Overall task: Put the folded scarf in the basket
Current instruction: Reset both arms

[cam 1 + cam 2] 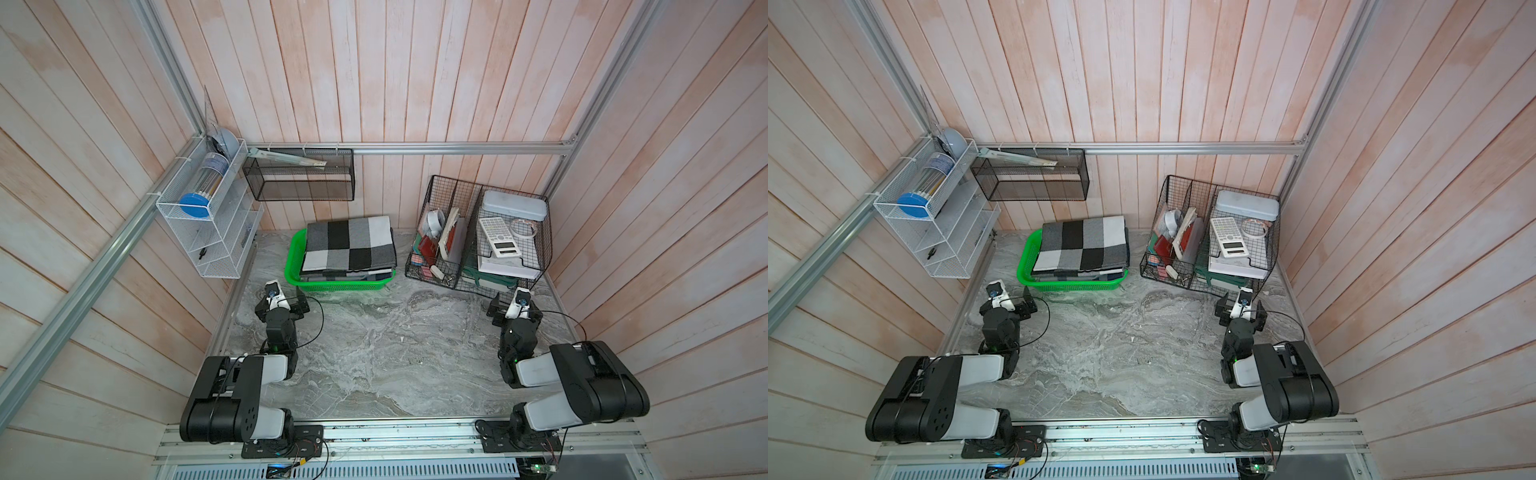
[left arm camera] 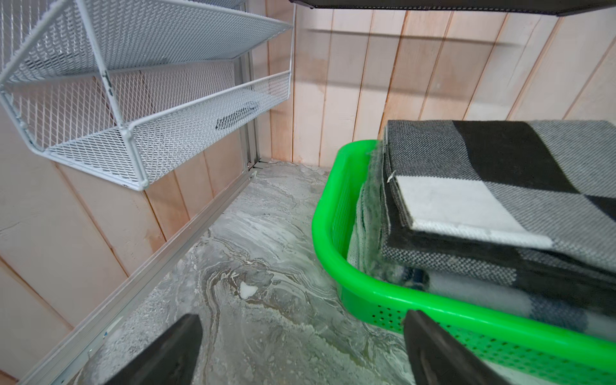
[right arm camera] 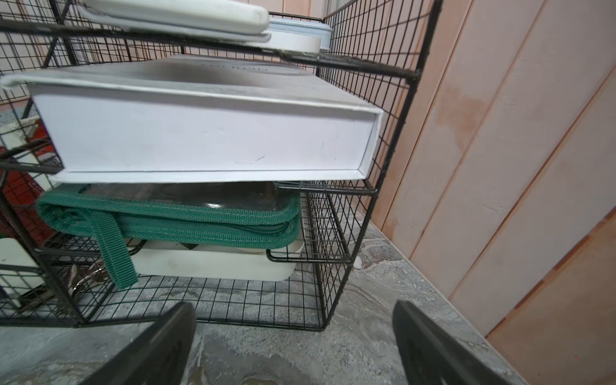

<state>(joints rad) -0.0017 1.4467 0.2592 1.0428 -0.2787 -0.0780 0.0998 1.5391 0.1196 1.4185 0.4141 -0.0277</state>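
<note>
Lying folded inside the green basket point(image 1: 345, 286), the checked scarf point(image 1: 349, 243) sits mid-frame in both top views. Left wrist view: the left pincer point(image 2: 301, 318) gapes wide and empty beside the basket's corner. Right wrist view: the right pincer point(image 3: 293, 308) gapes wide, empty, facing a black wire organiser point(image 3: 336, 63).

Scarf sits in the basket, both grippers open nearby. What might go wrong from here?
The folded scarf stacks above the rim of the green basket, hiding its right edge; it may slump out.
The open left gripper sits by the basket's corner; a forward move may shove it.
The open right gripper faces the black wire organiser and may snag it.
</note>
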